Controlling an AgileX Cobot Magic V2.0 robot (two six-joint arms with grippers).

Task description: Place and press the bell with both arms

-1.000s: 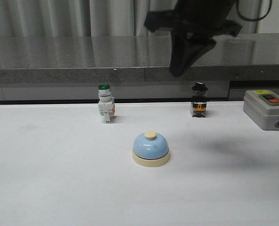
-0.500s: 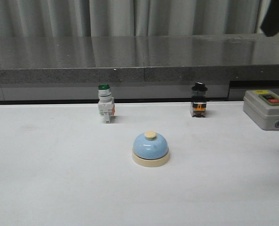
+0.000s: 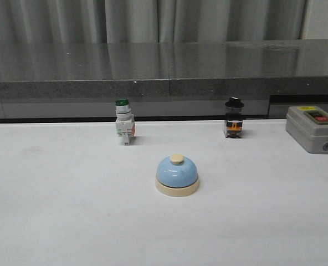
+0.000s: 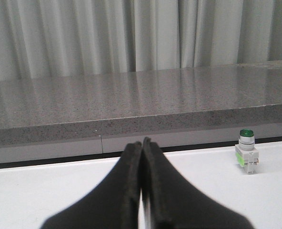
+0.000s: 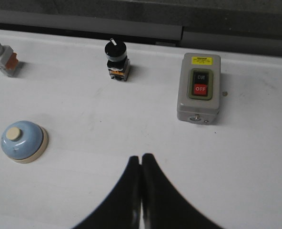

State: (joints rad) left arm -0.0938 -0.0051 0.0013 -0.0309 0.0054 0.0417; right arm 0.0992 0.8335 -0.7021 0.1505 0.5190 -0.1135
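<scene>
The light-blue bell (image 3: 177, 174) with its cream base and cream button stands upright near the middle of the white table; the right wrist view also catches the bell (image 5: 23, 141). Neither arm shows in the front view. My right gripper (image 5: 141, 156) is shut with nothing between its fingers, held above the table well apart from the bell. Low over the table, my left gripper (image 4: 142, 141) is shut and empty, and the bell is out of its view.
A green-capped white push-button switch (image 3: 124, 128) and a black-knobbed switch (image 3: 234, 124) stand along the table's far edge. At the right sits a grey box with a red button (image 3: 313, 128). A grey stone ledge (image 3: 164, 72) and curtains lie behind.
The black arm that hung over the table's far side has swung up and right, out of the front view. The bell has not moved.
</scene>
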